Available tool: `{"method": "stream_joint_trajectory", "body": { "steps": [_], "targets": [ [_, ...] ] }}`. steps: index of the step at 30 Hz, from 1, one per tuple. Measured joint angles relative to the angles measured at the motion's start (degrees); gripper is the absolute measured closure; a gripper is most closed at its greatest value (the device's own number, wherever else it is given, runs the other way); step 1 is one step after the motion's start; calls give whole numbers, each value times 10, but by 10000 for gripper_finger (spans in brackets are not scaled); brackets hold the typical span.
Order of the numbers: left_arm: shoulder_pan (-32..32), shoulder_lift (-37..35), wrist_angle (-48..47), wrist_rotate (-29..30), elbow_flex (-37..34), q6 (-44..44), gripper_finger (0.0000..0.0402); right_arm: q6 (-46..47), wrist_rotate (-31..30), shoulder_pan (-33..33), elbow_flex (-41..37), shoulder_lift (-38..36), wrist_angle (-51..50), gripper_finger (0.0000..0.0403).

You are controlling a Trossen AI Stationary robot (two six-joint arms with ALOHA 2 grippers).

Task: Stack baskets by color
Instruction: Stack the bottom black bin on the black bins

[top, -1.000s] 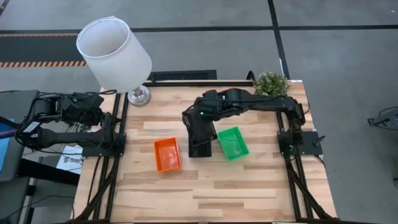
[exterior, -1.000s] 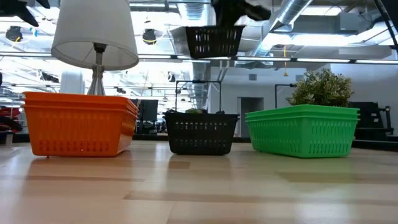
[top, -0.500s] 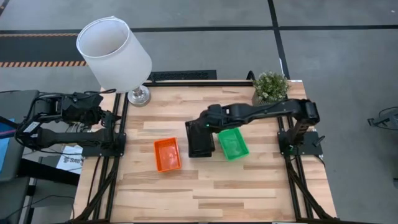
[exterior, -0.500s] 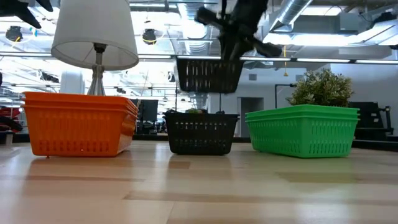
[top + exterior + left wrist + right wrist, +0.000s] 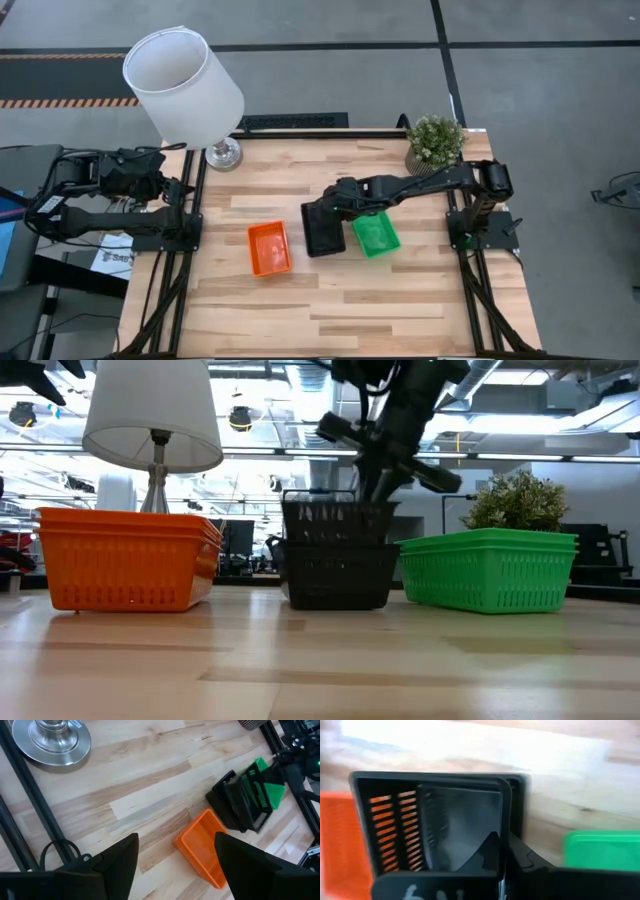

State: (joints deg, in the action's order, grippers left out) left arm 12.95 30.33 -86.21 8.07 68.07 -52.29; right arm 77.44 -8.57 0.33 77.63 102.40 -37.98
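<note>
On the table (image 5: 400,290), three basket piles are seen side by side: one orange pile (image 5: 269,247), one black pile (image 5: 322,230), one green pile (image 5: 375,232). One black basket (image 5: 335,520) is held by the closed right gripper (image 5: 345,205), partly set into the black pile. Farther off, the left gripper (image 5: 175,855) is kept open beside the one lamp (image 5: 185,85).

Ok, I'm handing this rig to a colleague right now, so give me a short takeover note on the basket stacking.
Right pincer: shut on the black basket, lowering it into the black stack at mid-table; not released.
Left pincer: open, parked off the table's left edge.
Orange stack sits left of the black one, green stack right of it; both look finished, no loose baskets in view.
Left: seat the black basket squarely, open, withdraw.
</note>
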Motion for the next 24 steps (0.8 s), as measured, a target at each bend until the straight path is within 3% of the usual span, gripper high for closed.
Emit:
{"method": "stream_joint_trajectory", "body": {
  "steps": [17, 24],
  "targets": [
    [0, 0, 4, 3, 0, 6, 150, -41, 40, -9, 1, 0, 6, 327],
    [0, 0, 4, 3, 0, 11, 150, -83, 49, -15, 1, 0, 5, 279]
  ]
}}
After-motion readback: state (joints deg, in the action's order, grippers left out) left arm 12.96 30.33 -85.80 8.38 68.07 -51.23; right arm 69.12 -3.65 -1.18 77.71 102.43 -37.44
